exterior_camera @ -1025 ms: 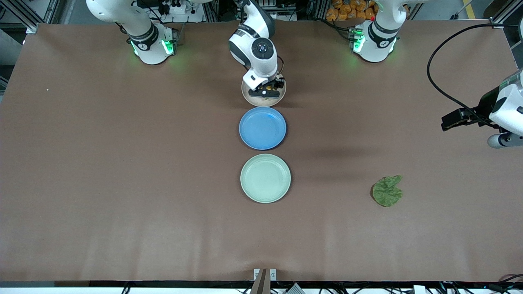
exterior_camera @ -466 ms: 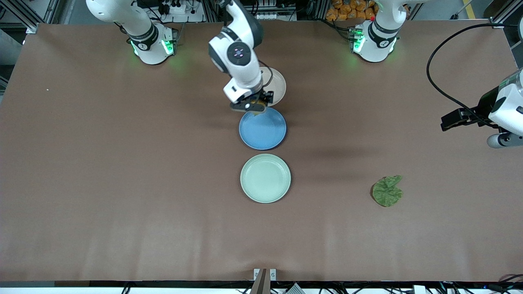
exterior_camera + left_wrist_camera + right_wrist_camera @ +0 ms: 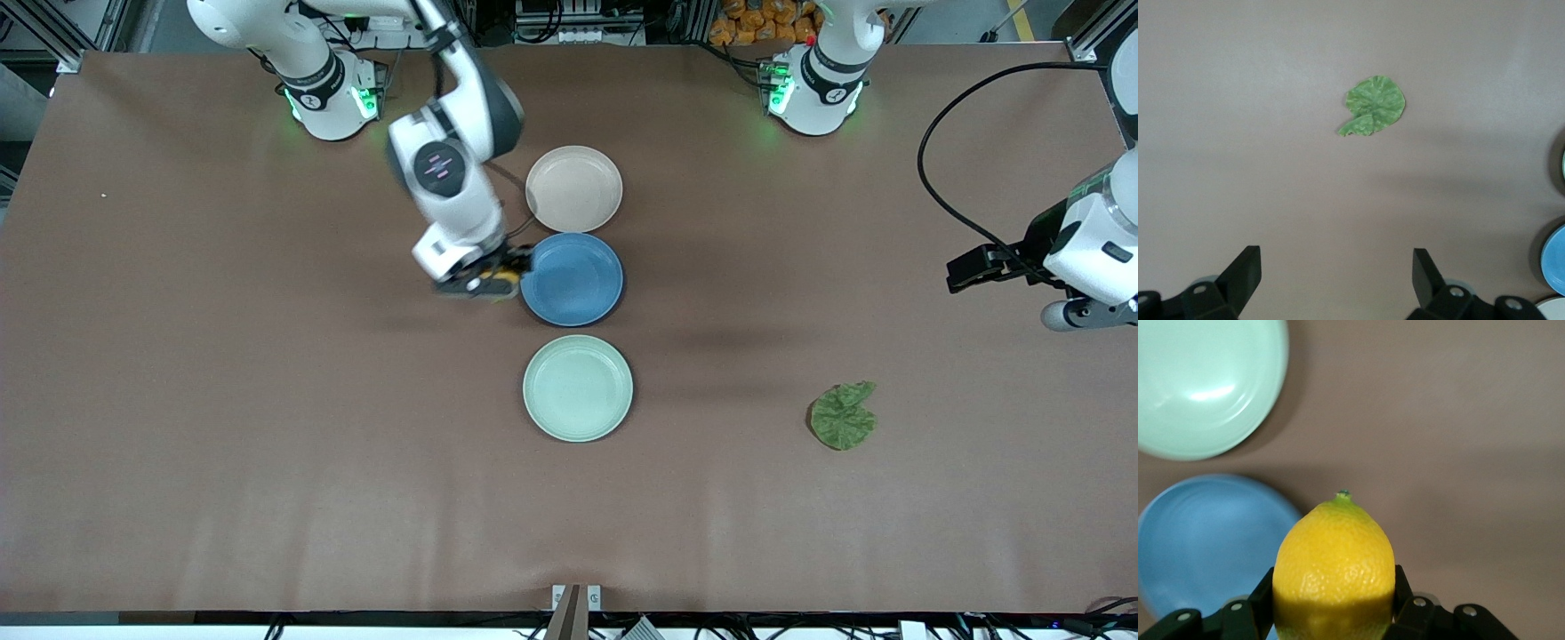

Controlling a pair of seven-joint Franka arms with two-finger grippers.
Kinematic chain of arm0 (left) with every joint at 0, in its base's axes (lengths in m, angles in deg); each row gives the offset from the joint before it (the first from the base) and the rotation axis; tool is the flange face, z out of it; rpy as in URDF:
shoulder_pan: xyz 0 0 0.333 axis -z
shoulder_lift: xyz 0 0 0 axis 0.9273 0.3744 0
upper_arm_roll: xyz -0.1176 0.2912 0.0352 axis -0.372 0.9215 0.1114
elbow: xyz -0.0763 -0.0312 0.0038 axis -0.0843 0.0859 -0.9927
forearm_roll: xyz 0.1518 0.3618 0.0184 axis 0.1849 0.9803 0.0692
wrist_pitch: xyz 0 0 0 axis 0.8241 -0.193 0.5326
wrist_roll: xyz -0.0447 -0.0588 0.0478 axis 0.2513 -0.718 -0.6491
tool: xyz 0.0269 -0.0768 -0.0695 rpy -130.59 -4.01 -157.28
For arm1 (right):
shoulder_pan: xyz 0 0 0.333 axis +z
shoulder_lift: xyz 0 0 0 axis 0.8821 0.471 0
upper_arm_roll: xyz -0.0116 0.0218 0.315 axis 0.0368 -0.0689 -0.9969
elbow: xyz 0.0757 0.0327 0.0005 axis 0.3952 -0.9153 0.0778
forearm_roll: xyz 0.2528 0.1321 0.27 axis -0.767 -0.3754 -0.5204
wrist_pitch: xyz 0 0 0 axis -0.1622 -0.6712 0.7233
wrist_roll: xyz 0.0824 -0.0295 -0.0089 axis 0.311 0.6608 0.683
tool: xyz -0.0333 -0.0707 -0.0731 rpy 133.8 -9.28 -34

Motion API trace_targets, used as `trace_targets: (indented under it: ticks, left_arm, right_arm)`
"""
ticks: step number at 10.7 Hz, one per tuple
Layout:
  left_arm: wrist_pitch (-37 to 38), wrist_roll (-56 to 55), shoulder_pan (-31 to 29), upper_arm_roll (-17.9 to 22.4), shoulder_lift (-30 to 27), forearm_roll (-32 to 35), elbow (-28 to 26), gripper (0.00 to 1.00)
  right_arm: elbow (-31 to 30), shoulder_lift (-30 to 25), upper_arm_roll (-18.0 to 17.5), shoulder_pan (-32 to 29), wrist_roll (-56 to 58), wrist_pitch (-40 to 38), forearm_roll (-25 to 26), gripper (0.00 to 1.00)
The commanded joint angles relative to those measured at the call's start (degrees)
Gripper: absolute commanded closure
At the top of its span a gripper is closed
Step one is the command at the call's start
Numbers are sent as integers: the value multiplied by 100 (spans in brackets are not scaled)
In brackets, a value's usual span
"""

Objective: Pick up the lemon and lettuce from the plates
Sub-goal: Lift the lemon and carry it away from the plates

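My right gripper (image 3: 484, 283) is shut on the yellow lemon (image 3: 1334, 568) and holds it in the air over the table beside the blue plate's (image 3: 573, 279) rim, toward the right arm's end; a sliver of lemon (image 3: 505, 280) shows in the front view. The beige plate (image 3: 573, 188) and the mint green plate (image 3: 578, 388) stand bare. The dark green lettuce (image 3: 842, 415) lies flat on the table toward the left arm's end, also in the left wrist view (image 3: 1374, 107). My left gripper (image 3: 1336, 283) is open and empty, up over the table at the left arm's end.
The three plates stand in a row down the table's middle, blue between beige and mint. The mint plate (image 3: 1205, 383) and the blue plate (image 3: 1208, 547) show in the right wrist view. A black cable (image 3: 942, 169) loops over the table to the left arm.
My right gripper lifted the lemon off the beige plate and carried it past the blue plate's rim toward the right arm's end. The left arm shifted slightly.
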Motion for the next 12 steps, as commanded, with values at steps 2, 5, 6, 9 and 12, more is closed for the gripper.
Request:
trace_targets:
  ticks: [2, 5, 6, 9, 12]
  left_arm:
    - [-108, 13, 48, 2, 8, -104, 34, 0]
    - [-108, 4, 109, 2, -10, -113, 34, 0]
    - [-108, -4, 127, 2, -1, -113, 34, 0]
    - [-117, -22, 153, 2, 16, -104, 25, 0]
    - [-161, -31, 267, 2, 16, -70, 25, 0]
  right_arm:
    - [21, -73, 969, -286, 1850, -481, -13, 100]
    - [21, -20, 960, -1252, 3168, -472, -40, 100]
    - [21, 7, 960, -1490, 3485, -463, -31, 100]
    - [90, 279, 952, -2290, 4611, -376, -66, 100]
    - [240, 568, 943, -2756, 5148, -323, -75, 100]
